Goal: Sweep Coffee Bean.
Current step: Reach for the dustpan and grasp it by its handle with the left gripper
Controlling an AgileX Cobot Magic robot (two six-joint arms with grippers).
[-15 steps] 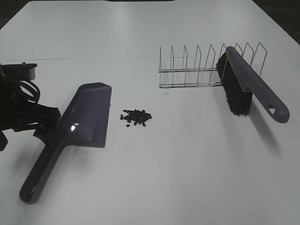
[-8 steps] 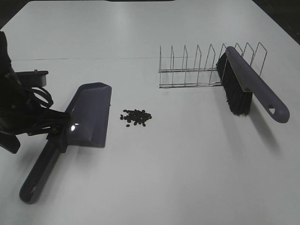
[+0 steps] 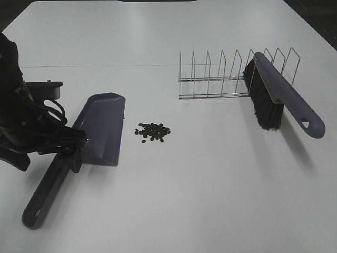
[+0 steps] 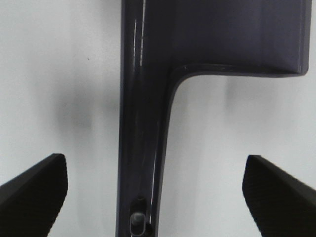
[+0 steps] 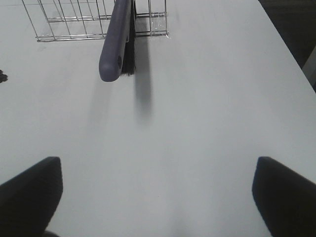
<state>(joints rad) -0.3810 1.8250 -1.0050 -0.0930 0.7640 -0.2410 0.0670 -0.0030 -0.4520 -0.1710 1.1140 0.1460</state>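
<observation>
A wide-mouthed, dark grey-purple plastic dustpan [image 3: 102, 126] lies flat on the white worktop [image 3: 210, 184]. Its long handle runs back from the pan towards the near edge of the worktop.

The coffee bean [image 3: 153, 132] cluster, a few dozen tiny dark ovals in a loose heap, lies on the worktop near the dustpan's long side edge, apart from it. None of the beans is in the pan.

The left gripper [image 3: 69, 152] is at the dustpan's handle, just behind where the handle meets the pan. In the left wrist view its jaws stand wide apart, one black finger [image 4: 34, 192] on each side of the handle [image 4: 143, 148], with bare worktop showing between each finger and the handle, so nothing is clamped.

Beyond the beans from the dustpan, well apart from it, stands a thin silver wire rack [image 3: 216, 79] with upright dividers. A hand brush [image 3: 281, 97] of the same grey-purple plastic, with black bristles [image 3: 266, 110], leans in the end of the rack farthest from the dustpan. Its bristles point down and its handle tip juts out past the rack, over the worktop.

The right gripper [image 5: 158, 197] shows only in its own wrist view. Its jaws are wide apart over bare worktop and hold nothing, with the brush [image 5: 116, 39] and rack [image 5: 74, 19] ahead of them, on the side of the beans away from the dustpan.
</observation>
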